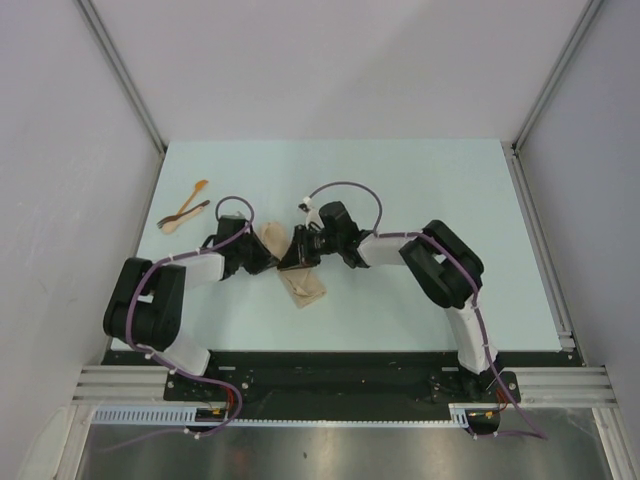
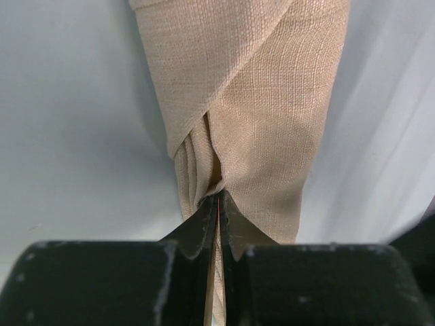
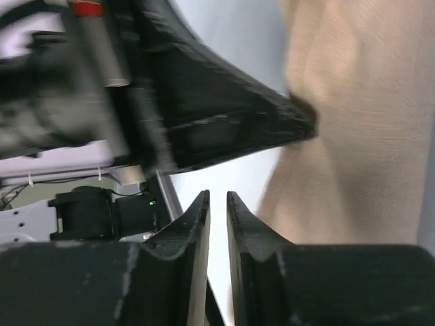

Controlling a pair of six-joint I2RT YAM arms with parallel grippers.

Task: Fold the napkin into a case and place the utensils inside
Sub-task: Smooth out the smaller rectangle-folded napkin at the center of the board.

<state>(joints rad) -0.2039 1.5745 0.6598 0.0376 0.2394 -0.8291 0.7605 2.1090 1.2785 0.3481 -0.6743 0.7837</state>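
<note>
The beige napkin (image 1: pixel 305 288) lies folded into a narrow strip in the middle of the table, running diagonally. My left gripper (image 1: pixel 264 256) comes at it from the left and is shut on a bunched fold of the cloth; in the left wrist view the fingertips (image 2: pixel 219 195) pinch the napkin (image 2: pixel 272 102) where its layers cross. My right gripper (image 1: pixel 300 250) is close beside it from the right. Its jaws (image 3: pixel 217 197) stand slightly apart with nothing between them, and the napkin (image 3: pixel 360 136) is just beneath them. The utensils, an orange spoon, a light tan piece and a dark piece (image 1: pixel 186 212), lie at the far left.
The two arms meet over the napkin, their grippers almost touching. In the right wrist view the left arm's black finger (image 3: pixel 224 115) fills the space just above my jaws. Grey walls with metal rails (image 1: pixel 120 70) bound the table on both sides.
</note>
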